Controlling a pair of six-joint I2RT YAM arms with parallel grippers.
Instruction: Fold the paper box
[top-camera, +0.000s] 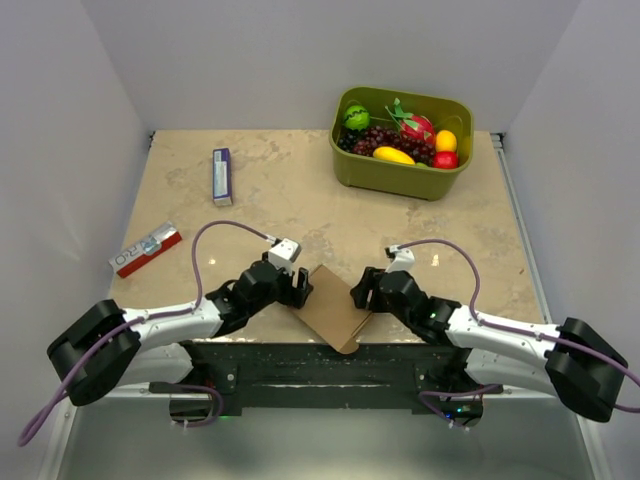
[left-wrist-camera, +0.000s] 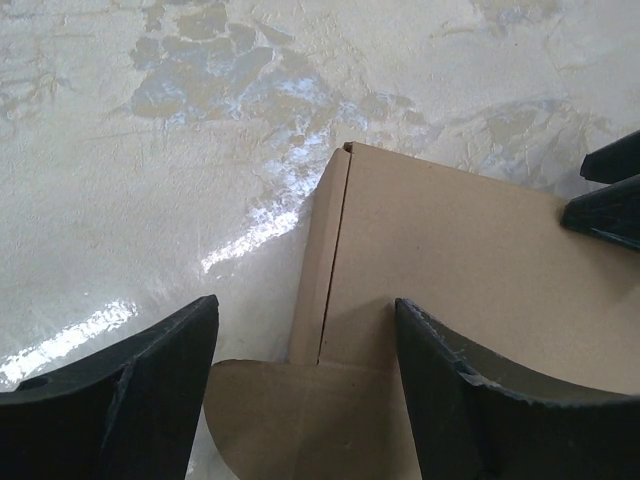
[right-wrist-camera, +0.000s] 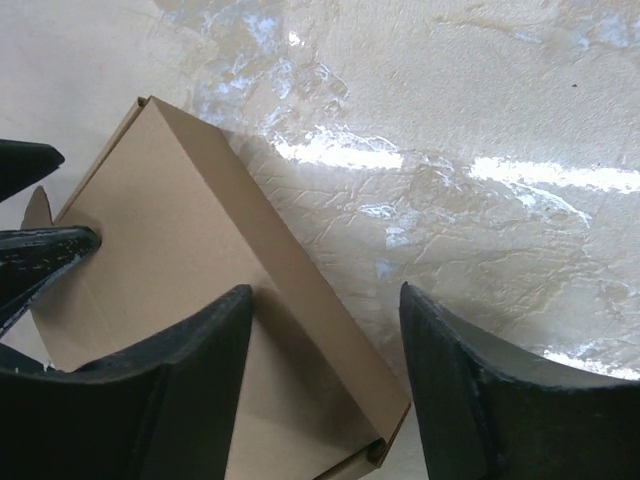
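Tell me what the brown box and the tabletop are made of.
The paper box looks like thin brown cardboard: matte, unprinted, with crisp creases. The table looks like beige marbled stone or laminate, I cannot tell which; bright glare patches suggest a glossy finish.

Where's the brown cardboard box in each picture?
Top external: the paper box sits low in the middle.
Left wrist: lower right.
Right wrist: left and centre.
Shared landmark: the mottled tan table beneath it.

Paper box at near edge, between left tool and right tool; bin far right.
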